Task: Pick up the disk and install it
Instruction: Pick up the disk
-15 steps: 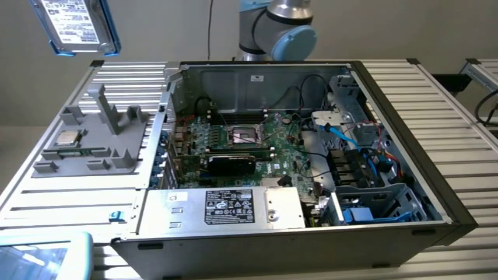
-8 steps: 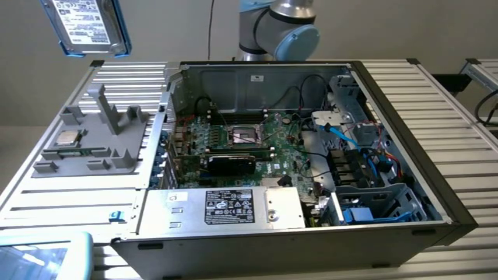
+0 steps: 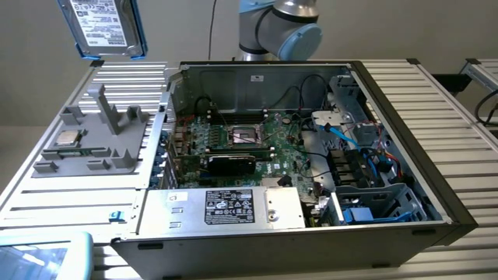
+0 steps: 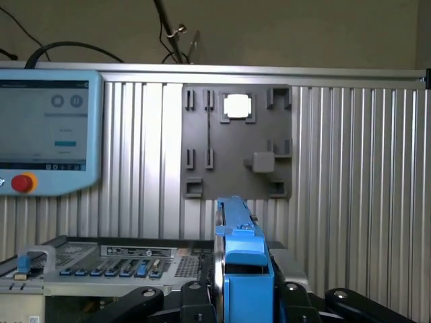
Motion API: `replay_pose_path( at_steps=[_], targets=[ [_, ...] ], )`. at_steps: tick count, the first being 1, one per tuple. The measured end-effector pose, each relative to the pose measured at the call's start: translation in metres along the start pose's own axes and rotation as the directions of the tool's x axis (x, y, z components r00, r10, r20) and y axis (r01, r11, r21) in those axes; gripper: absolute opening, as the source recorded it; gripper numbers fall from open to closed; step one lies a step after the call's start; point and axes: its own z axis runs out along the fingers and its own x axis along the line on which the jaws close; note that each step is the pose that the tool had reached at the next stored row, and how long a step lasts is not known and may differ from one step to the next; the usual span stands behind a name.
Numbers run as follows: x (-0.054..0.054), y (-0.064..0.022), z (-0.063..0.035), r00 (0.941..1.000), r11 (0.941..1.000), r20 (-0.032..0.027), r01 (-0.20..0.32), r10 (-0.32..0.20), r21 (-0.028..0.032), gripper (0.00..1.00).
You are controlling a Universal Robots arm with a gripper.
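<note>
The disk [image 3: 105, 26], grey metal with a white printed label and a bright blue frame, hangs in the air at the upper part of the exterior view's left, above the back of the grey fixture plate [image 3: 93, 146]. In the wrist view the disk [image 4: 242, 269] stands edge-on, blue frame towards the camera, clamped between the black fingers [image 4: 192, 299] of my gripper [image 4: 242, 306], which is shut on it. Far below it lie the fixture plate [image 4: 236, 141] and the ribbed table.
An open computer case [image 3: 404, 146] fills the middle, with the motherboard [image 3: 241, 137], a silver power supply box [image 3: 233, 207] and a grey drive cage [image 3: 381, 204] with blue cables. A small silver processor chip [image 3: 66, 138] rests on the fixture. A teach pendant [image 3: 39, 256] lies at the front left.
</note>
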Motion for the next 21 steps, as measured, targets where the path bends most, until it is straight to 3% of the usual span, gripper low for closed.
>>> replay_pose_path(
  at_steps=[21],
  targets=[
    [0.028,-0.0913,-0.0035,1.0,1.0,0.0,0.0,0.0,-0.0001,0.37]
  ],
)
